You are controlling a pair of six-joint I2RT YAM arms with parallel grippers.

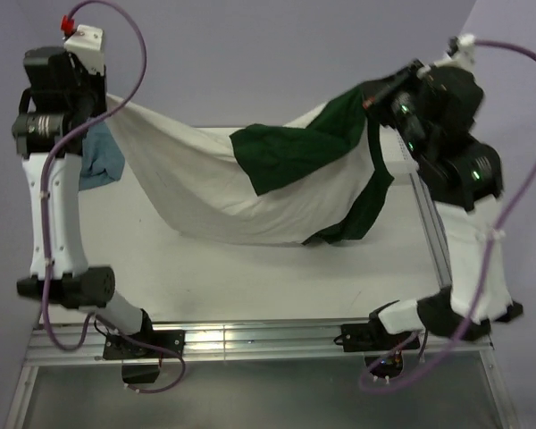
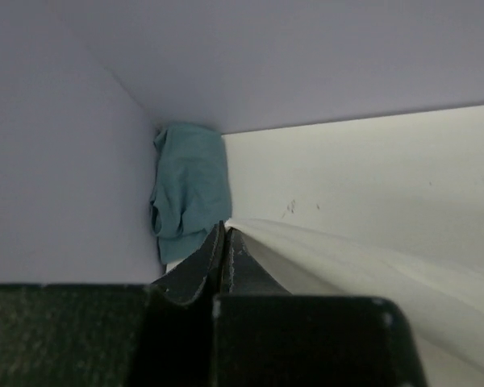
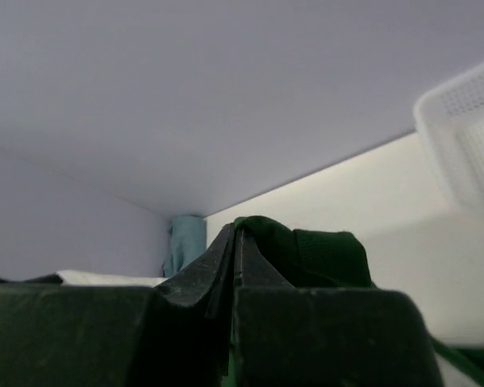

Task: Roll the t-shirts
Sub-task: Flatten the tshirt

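One of the t-shirts (image 1: pixel 188 183), cream-white with dark green sleeves (image 1: pixel 286 152), hangs stretched between my two grippers and sags in the middle down to the table (image 1: pixel 250 277). My left gripper (image 1: pixel 103 100) is raised at the back left and shut on a white edge of the t-shirt (image 2: pixel 347 258); its tips (image 2: pixel 224 232) pinch the cloth. At the back right, my right gripper (image 1: pixel 372 98) is shut on a dark green part of the t-shirt (image 3: pixel 323 254), and its tips (image 3: pixel 235 232) meet on the fabric. The chest print is not visible.
A small teal-blue cloth (image 1: pixel 103 161) lies at the back left corner by the wall (image 2: pixel 189 185). A white mesh basket (image 3: pixel 468 137) stands at the far right. A metal rail (image 1: pixel 429 223) runs along the table's right edge.
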